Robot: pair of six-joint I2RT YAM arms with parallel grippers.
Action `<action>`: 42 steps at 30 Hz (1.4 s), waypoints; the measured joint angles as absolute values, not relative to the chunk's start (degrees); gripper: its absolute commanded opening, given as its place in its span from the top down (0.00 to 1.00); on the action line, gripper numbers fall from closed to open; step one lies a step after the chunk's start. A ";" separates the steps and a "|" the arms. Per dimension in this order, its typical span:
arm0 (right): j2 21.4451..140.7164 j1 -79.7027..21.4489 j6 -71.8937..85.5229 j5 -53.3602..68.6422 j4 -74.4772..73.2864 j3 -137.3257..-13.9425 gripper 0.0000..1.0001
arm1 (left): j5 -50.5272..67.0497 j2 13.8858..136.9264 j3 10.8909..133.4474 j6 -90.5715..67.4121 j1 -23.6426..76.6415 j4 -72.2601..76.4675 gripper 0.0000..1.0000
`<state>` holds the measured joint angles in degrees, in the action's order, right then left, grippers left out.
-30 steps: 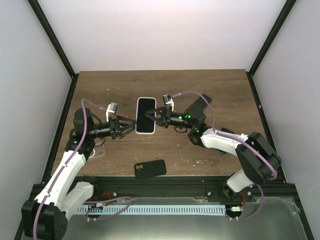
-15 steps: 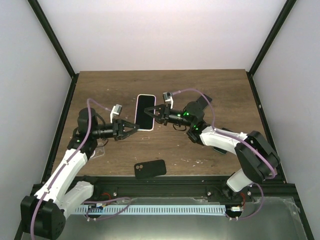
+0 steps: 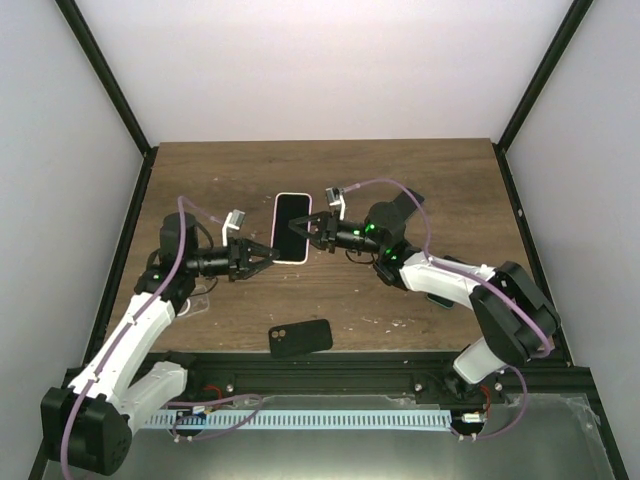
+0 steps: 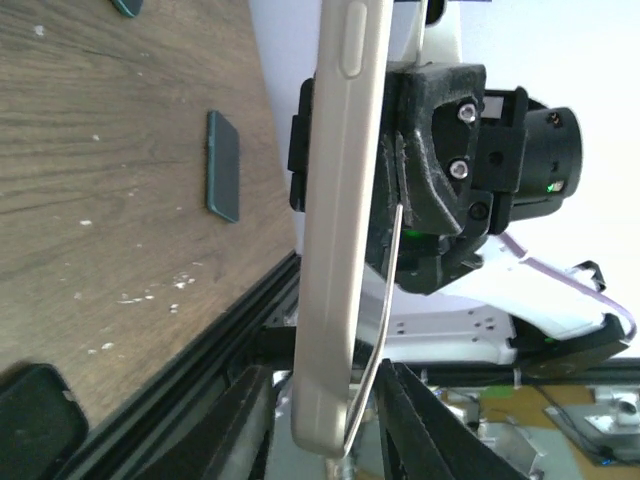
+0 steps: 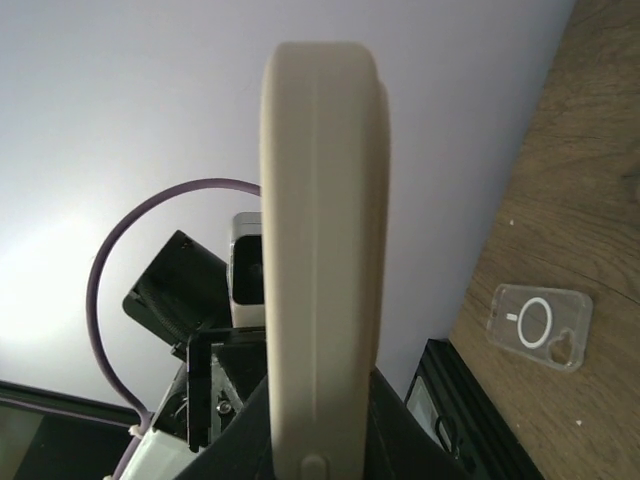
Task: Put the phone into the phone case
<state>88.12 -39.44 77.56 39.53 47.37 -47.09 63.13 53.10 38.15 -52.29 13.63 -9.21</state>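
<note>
The phone (image 3: 292, 226), black screen up inside a cream case, is held in the air over the middle of the table. My right gripper (image 3: 306, 229) is shut on its right side; in the right wrist view the cream edge (image 5: 320, 250) runs upright between my fingers. My left gripper (image 3: 268, 250) is open at the phone's near left corner. In the left wrist view the cream edge (image 4: 340, 220) ends between my fingers (image 4: 236, 420), with a gap on each side. A thin pale strip (image 4: 385, 300) stands slightly off the case's edge.
A black phone case (image 3: 301, 337) lies near the table's front edge. A clear case with a ring (image 5: 537, 327) lies on the wood by my left arm, and also shows in the top view (image 3: 196, 301). A dark green case (image 4: 223, 165) lies beyond.
My left gripper has partly closed at the phone's near corner, its jaws now on either side of it. The right gripper has kept the phone in about the same place.
</note>
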 measured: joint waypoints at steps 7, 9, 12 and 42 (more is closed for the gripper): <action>86.46 -38.41 72.97 39.35 41.54 -47.07 0.88 | 58.94 52.93 39.46 -48.93 13.61 -13.61 0.01; 86.48 -36.99 71.53 39.75 40.32 -47.07 0.88 | 57.34 52.95 40.45 -47.16 13.61 -15.86 0.00; 86.63 -34.41 68.16 39.75 37.23 -47.07 0.88 | 53.91 52.99 43.13 -43.59 13.61 -20.99 0.00; 117.64 -27.55 47.57 36.82 13.43 -64.79 0.69 | 32.23 59.64 45.52 -32.88 9.91 -39.94 0.00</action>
<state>117.64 -27.55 47.57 36.82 13.43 -64.79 32.23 59.64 45.52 -32.88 9.91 -39.94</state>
